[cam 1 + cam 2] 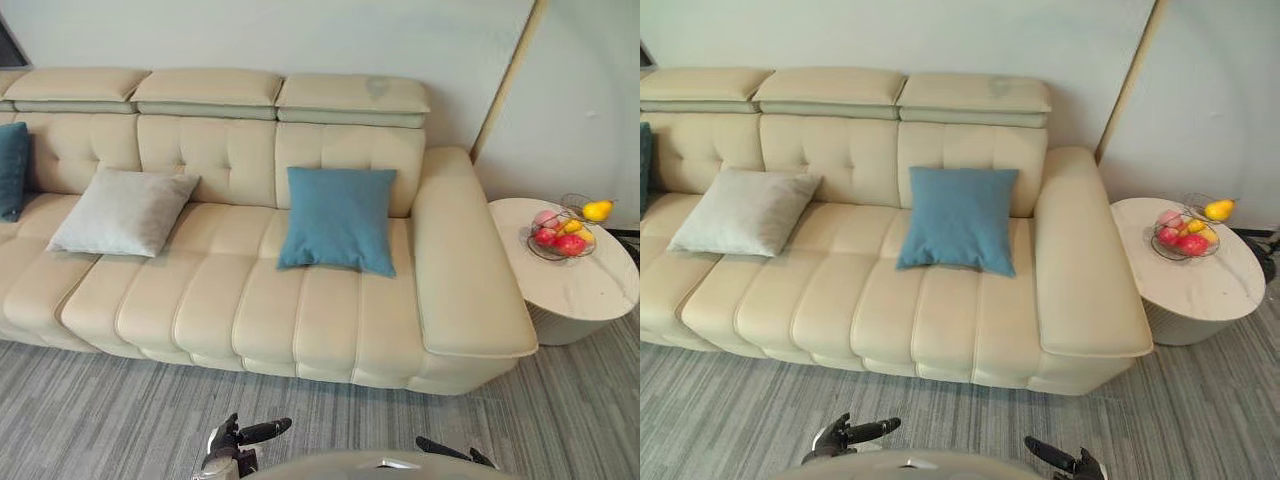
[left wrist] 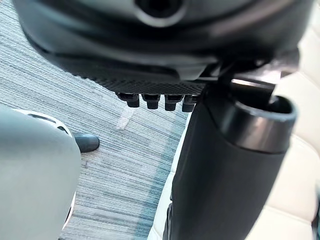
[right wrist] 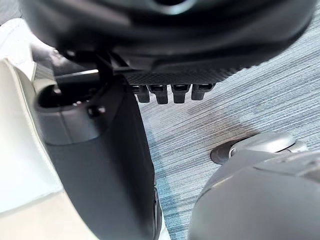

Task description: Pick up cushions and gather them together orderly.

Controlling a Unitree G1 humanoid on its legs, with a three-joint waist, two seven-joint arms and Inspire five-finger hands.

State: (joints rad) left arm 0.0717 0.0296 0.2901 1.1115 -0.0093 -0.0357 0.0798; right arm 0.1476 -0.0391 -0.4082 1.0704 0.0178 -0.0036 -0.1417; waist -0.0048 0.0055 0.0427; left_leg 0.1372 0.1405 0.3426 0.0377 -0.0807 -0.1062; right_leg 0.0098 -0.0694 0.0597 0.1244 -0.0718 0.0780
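A blue cushion leans upright against the backrest at the right end of the cream sofa. A light grey cushion leans on the backrest further left. A dark teal cushion shows at the far left edge. My left hand hangs low over the carpet in front of the sofa, fingers relaxed and holding nothing. My right hand hangs there as well, likewise empty. Both are well short of the cushions. In the wrist views, each hand shows a straight thumb and bare fingers.
A round white side table stands to the right of the sofa's wide armrest, carrying a wire bowl of fruit. Grey striped carpet runs along the front of the sofa. A wall is behind.
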